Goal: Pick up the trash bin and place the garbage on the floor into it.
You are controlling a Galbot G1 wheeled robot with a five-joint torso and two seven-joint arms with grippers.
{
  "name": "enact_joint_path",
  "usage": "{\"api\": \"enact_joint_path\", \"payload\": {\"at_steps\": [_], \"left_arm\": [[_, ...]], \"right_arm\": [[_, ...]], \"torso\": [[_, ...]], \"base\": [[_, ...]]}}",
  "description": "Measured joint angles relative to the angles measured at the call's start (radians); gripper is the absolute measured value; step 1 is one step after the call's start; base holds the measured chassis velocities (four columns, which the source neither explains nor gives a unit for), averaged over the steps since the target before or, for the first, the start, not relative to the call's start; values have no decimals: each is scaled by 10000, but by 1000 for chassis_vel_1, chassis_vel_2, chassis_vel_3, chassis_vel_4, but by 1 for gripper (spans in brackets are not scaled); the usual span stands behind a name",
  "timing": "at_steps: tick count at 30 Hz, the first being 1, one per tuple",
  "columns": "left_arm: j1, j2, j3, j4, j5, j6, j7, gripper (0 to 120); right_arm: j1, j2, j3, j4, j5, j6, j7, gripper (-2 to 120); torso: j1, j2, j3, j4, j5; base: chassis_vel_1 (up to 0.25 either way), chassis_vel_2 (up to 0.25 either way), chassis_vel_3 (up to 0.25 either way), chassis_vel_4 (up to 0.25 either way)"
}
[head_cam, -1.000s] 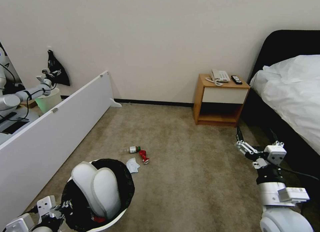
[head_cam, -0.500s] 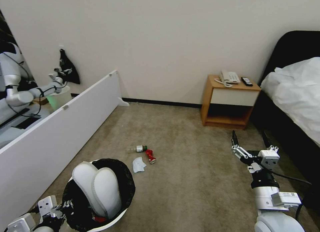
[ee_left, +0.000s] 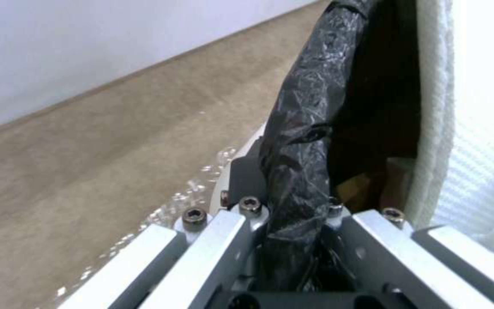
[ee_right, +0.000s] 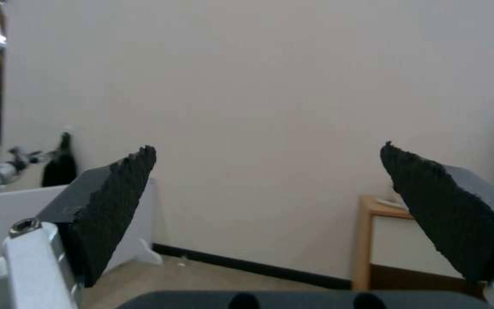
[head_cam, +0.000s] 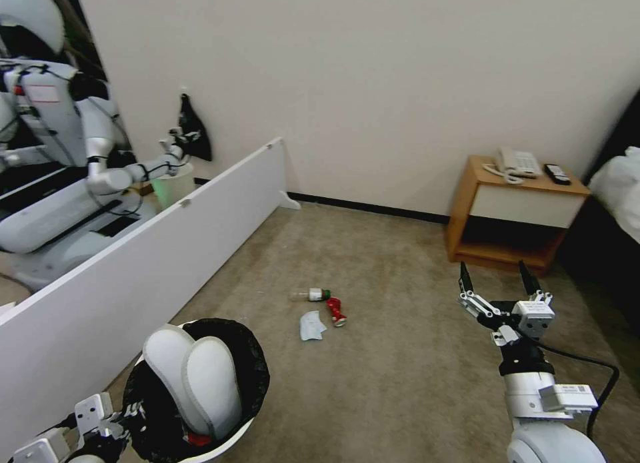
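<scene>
At seven o'clock in the head view, the left gripper [head_cam: 123,416] clamps the rim of the trash bin [head_cam: 230,436], a round white bin lined with a black bag. Two white slippers [head_cam: 193,383] stand upright inside the bin, poking above the rim. On the beige carpet [head_cam: 400,383] near the centre lie three pieces of litter close together: a clear bottle [head_cam: 311,294], a crushed red can [head_cam: 335,311] just beside it, and a white mask [head_cam: 311,326] at six o'clock from the bottle. At four o'clock the right gripper [head_cam: 497,282] hangs above the carpet with its black fingers spread wide and nothing between them. A white board [head_cam: 167,250] runs along the left side, and a wooden nightstand [head_cam: 517,213] stands against the wall at two o'clock.

From the left wrist view, the left gripper [ee_left: 293,223] is closed on the black bag [ee_left: 301,141] folded over the bin's rim, with a white slipper [ee_left: 464,107] close beside it and carpet [ee_left: 87,150] behind.

From the right wrist view, the right gripper [ee_right: 270,171] shows two ridged black pads [ee_right: 115,206] held far apart, empty, facing the pale wall [ee_right: 258,86] and the nightstand [ee_right: 373,240].
</scene>
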Motion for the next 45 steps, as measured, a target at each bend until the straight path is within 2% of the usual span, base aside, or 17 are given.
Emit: {"api": "enact_joint_path", "payload": {"at_steps": [5,11,29,45], "left_arm": [[51,-44,-1,-3,101,-93,0,2],[76,-45,-14,-4,229,-122,36,2],[199,-6,2,-23,279,-134,105,2],[149,41,-7,23,230,-134,117,2]], "right_arm": [[-19,-52,12,-41,-33,135,-84,100],[-48,-65,58,-129,-91,263,-235,100],[-131,78,195,-359,-254,449,-433,100],[-152,139,267,-454,-322,476,-485,100]], "torso": [[0,0,0,7,0],[0,0,0,-3,0],[-1,0,0,1,0],[0,2,1,1,-1]], "base": [[73,75,71,71],[9,10,8,10],[0,0,0,0],[-137,134,132,-134]]}}
